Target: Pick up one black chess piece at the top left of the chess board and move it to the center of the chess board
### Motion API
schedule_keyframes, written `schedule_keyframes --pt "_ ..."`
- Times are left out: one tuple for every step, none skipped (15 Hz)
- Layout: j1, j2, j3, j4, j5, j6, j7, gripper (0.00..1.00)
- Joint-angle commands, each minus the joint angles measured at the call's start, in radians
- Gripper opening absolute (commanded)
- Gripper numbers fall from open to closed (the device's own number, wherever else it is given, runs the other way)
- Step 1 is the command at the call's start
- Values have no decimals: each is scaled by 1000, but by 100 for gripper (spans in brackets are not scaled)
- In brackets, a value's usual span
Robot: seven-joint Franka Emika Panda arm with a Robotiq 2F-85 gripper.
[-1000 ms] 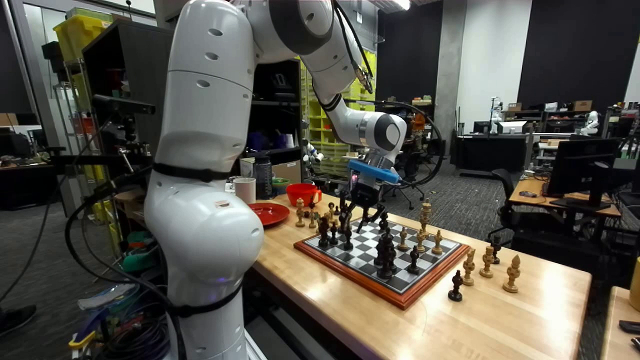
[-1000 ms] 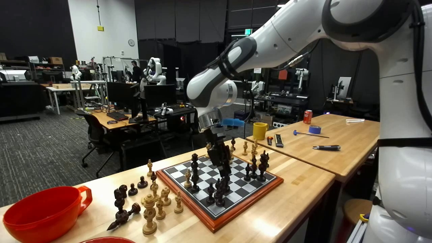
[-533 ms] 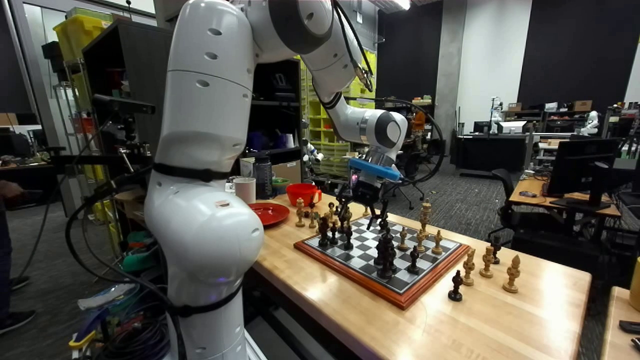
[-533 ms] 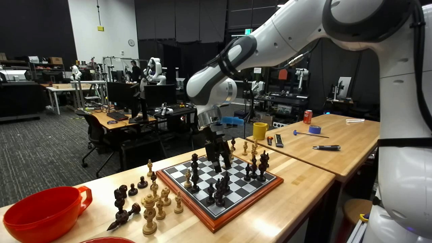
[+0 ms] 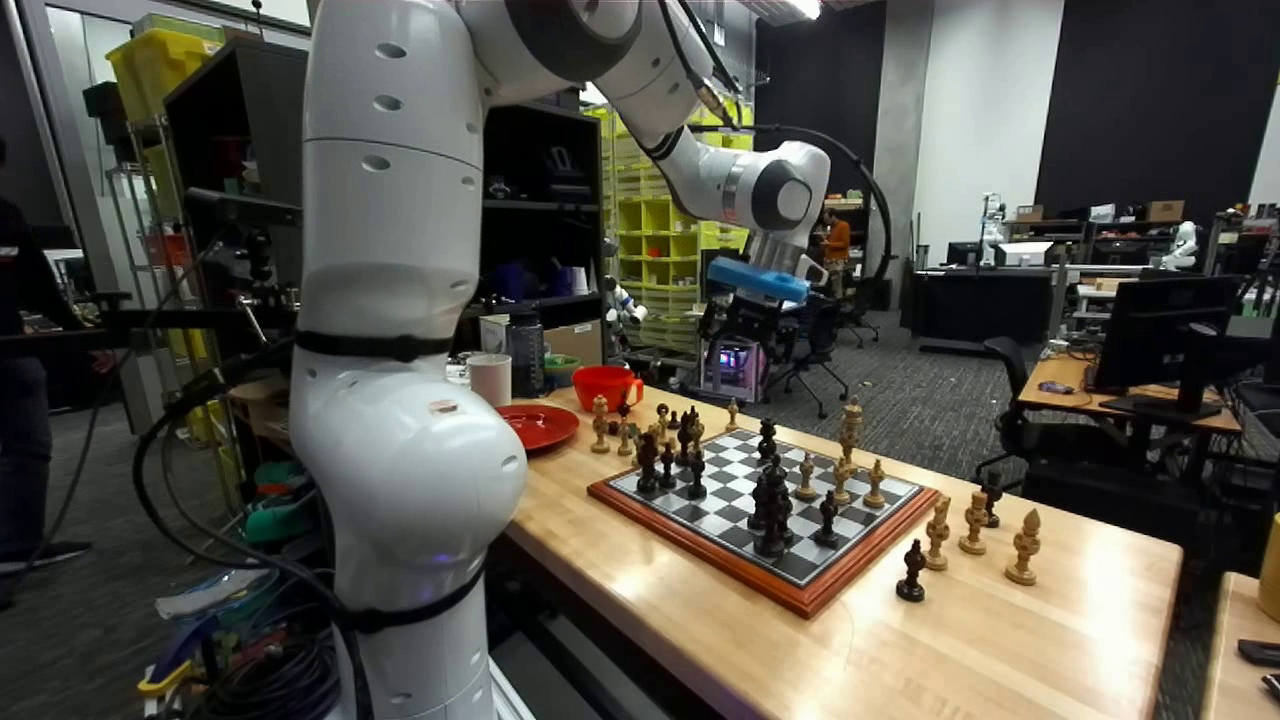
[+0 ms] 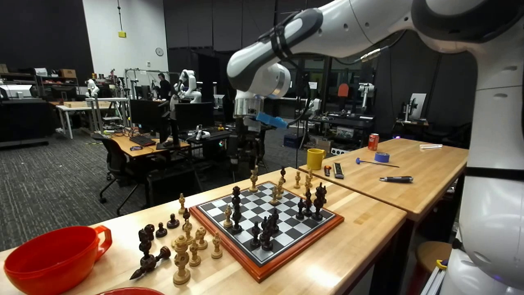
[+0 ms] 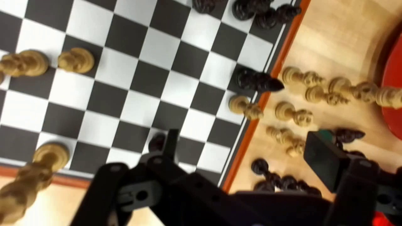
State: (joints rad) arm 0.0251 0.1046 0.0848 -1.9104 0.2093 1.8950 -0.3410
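Wrist view: my gripper (image 7: 246, 146) was released, its two fingers spread well apart, with the board's rim and part of the tabletop visible below through the gap. In both exterior views it hung in the air, above the level of the board. The chess board (image 6: 262, 271) lay flat on the wooden table (image 5: 985, 650), its dark and light squares bordered by a reddish-brown rim.

Black chess pieces (image 6: 267, 237) stood upright on the board in clusters: in an exterior view, one cluster near the closest corner, another near the corner on the arm's side. Which piece the task meant, I could not tell. From the wrist I saw a dark piece (image 7: 156, 142) on a light square, partly covered by a finger, and a light piece (image 7: 239, 105) on the board close to the rim. Further light chess pieces (image 6: 274, 196) stood on the squares.

Beside the board, mixed pieces (image 6: 181, 262) crowded the tabletop, among them a black piece (image 6: 148, 264) lying on its side. A red bowl (image 6: 61, 280) and a red plate (image 5: 540, 428) occupied the same end. On the adjoining table I noted a yellow mug (image 6: 314, 159), a red can (image 6: 373, 141) and a blue tape roll (image 6: 382, 157).
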Motion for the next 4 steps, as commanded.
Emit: schedule_keyframes --pt "8 -74 -10 31 -21 78 67 100" --pt "7 -68 -14 80 -45 -8 89 100" --pt "7 -44 -11 51 -16 40 48 100" --pt "7 -49 -12 63 -17 33 52 100"
